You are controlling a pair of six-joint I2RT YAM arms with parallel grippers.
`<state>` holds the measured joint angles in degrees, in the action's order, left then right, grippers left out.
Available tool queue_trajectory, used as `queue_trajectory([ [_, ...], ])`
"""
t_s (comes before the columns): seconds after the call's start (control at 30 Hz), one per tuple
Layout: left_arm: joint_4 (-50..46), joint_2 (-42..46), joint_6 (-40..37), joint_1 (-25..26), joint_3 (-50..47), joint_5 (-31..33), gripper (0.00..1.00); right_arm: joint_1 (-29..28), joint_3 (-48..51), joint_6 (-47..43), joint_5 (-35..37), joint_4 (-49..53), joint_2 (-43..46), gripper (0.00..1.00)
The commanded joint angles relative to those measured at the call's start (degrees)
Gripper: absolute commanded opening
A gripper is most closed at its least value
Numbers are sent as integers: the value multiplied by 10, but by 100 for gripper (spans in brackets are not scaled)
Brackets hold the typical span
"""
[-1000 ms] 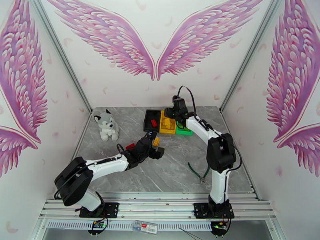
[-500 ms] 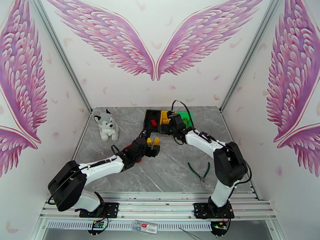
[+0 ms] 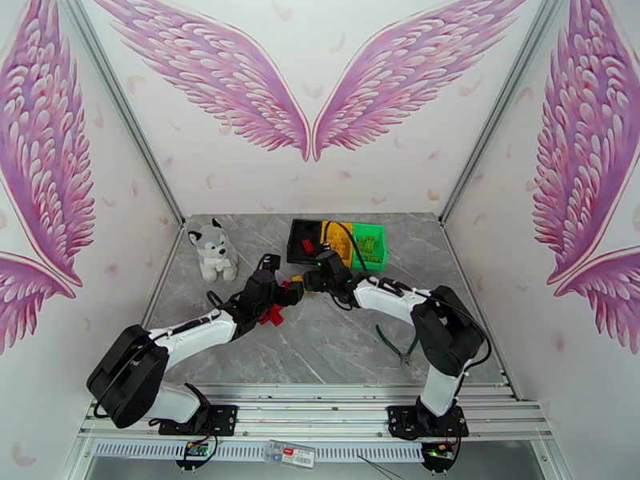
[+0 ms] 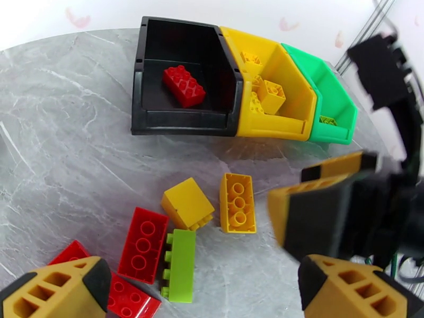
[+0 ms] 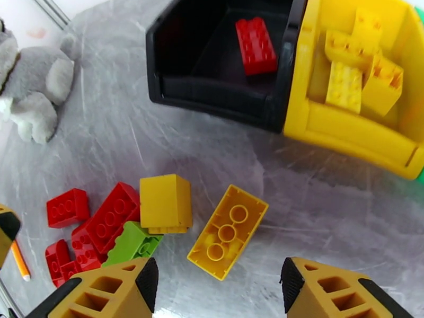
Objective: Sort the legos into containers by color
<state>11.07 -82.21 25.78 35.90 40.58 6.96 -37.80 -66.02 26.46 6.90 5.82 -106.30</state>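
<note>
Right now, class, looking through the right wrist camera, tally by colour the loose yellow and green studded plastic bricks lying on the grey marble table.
Yellow studded plastic bricks: 2
Green studded plastic brick: 1
Total: 3

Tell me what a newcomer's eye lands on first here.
Huge pink wings painted across the walls dominate the top view. On the grey table, the left gripper and the right gripper, both open, hang close together over a loose cluster of red, yellow and green legos, just in front of the joined black, yellow and green containers. A plush husky sits at the table's far left.
</note>
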Motion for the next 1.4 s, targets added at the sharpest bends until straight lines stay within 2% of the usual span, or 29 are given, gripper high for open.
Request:
queue_trajectory([
  [0.0, 11, 21, 8, -3, -8, -13, 99, -2, -14, 47, 34, -11, -34, 65],
  [0.27, 9, 24, 7, -3, -9, -15, 99, -4, -37, 80, 35, -26, -80, 63],
  [0.53, 9, 24, 7, -5, -8, -17, 99, -4, -42, 90, 39, -33, -83, 64],
  [0.97, 8, 19, 8, -5, -6, -24, 99, -4, -103, 95, 63, 14, -133, 68],
  [1.37, 8, 20, 8, -6, -7, -25, 99, -4, -91, 95, 78, 11, -143, 59],
])
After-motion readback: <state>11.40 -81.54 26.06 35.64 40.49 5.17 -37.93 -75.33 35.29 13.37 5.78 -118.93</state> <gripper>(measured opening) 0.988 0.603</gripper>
